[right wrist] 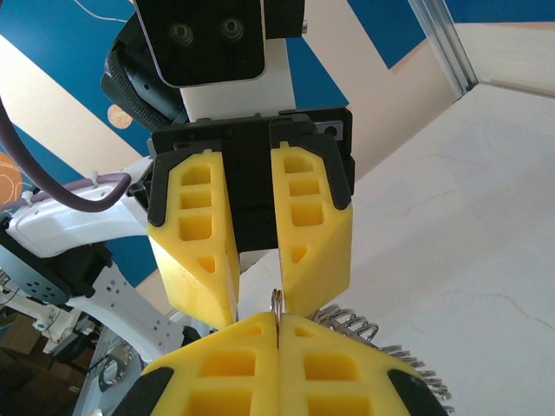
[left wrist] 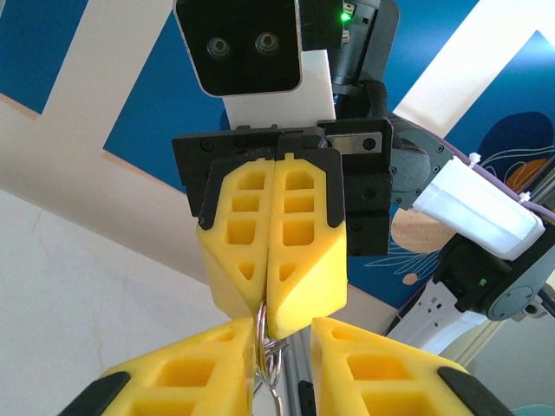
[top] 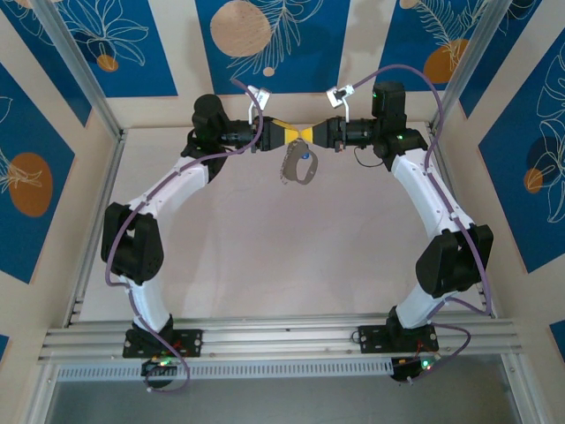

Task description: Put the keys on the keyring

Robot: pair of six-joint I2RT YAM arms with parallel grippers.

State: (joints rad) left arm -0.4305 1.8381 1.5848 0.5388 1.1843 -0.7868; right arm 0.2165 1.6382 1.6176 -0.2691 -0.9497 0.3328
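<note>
Above the far middle of the desk [top: 265, 252]: left end effector [top: 289, 132] and right end effector [top: 308, 132] meeting tip to tip, arms arched in from either side. Right end effector: yellow fingers [left wrist: 299, 243] pressed flat together, clamped on a thin metal ring [right wrist: 276, 301] held on edge in the seam at the very tips. Left end effector: jaws parted, one finger [right wrist: 195, 234] to each side of the closed right tips and the ring; contact between those pads and the ring not discernible. Keyring [top: 308, 177]: grey oval loop, pale strip along its left side in the overhead view. Hangs in the air just under the meeting fingertips, clear of the desk. Key [top: 306, 159]: blue head within the upper right of the loop's outline, close beneath the right fingertips; metal blade too small to make out. Right wrist view: pale wire coil [right wrist: 347, 323] just beside the right fingertips, trailing toward the lower right.
</note>
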